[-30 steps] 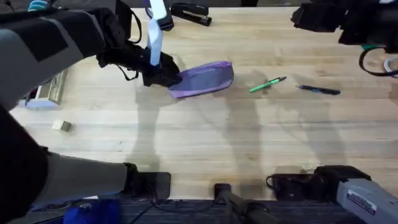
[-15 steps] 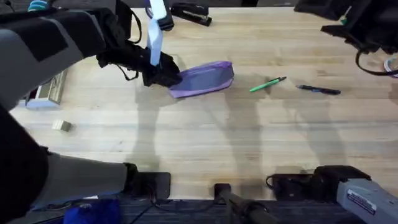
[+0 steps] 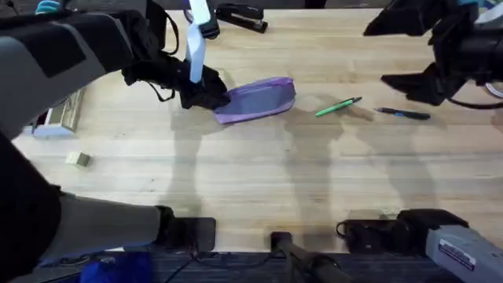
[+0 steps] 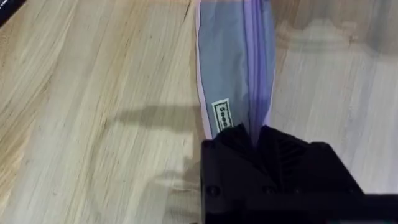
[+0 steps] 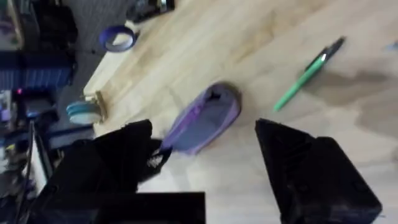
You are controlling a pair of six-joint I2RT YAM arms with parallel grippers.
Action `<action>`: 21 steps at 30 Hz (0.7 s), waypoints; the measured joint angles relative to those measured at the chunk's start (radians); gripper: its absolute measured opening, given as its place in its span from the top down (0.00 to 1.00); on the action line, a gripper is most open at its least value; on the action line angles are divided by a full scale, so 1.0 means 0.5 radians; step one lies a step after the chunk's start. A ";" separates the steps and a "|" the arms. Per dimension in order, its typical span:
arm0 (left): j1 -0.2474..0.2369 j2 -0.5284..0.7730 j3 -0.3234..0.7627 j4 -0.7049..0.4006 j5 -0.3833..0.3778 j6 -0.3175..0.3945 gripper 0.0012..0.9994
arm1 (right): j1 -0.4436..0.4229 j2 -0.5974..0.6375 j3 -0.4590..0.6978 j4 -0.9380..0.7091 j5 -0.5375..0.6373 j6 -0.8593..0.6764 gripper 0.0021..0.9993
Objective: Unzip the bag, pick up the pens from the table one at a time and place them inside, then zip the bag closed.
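Observation:
The lavender and grey-blue bag (image 3: 258, 99) lies on the table (image 3: 251, 173) left of centre, its zipper line running along it (image 4: 254, 81). My left gripper (image 3: 211, 94) is shut on the bag's left end, its black fingers (image 4: 273, 155) pinching the fabric beside the small label. A bright green pen (image 3: 339, 107) lies right of the bag, also in the right wrist view (image 5: 308, 74). The dark pen (image 3: 402, 114) lies farther right. My right gripper (image 3: 409, 55) hovers open above the pens, at the upper right, its fingers (image 5: 305, 168) spread wide with nothing between them.
A black stapler (image 3: 240, 16) sits at the far edge. A wooden box (image 3: 59, 114) and a small block (image 3: 77, 159) lie at the left. Tape rolls (image 5: 118, 38) rest beyond the bag. The front half of the table is bare wood.
The right arm has swung down and left from the upper right corner toward the pens. The left gripper and the bag have stayed where they were.

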 joint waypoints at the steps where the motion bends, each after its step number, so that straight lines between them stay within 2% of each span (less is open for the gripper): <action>1: 0.000 0.000 0.000 0.000 0.000 0.000 0.96 | 0.001 0.007 0.000 -0.019 -0.041 0.014 0.00; 6: 0.000 0.000 0.000 0.016 0.000 -0.001 0.96 | 0.041 0.021 0.000 -0.045 -0.175 0.226 0.00; 11: 0.000 0.000 0.000 0.023 -0.002 0.000 0.96 | 0.172 0.021 0.000 -0.051 -0.198 0.476 0.00; 21: 0.000 0.000 0.000 0.024 -0.001 -0.001 0.96 | 0.549 0.021 0.000 -0.014 0.058 0.783 0.00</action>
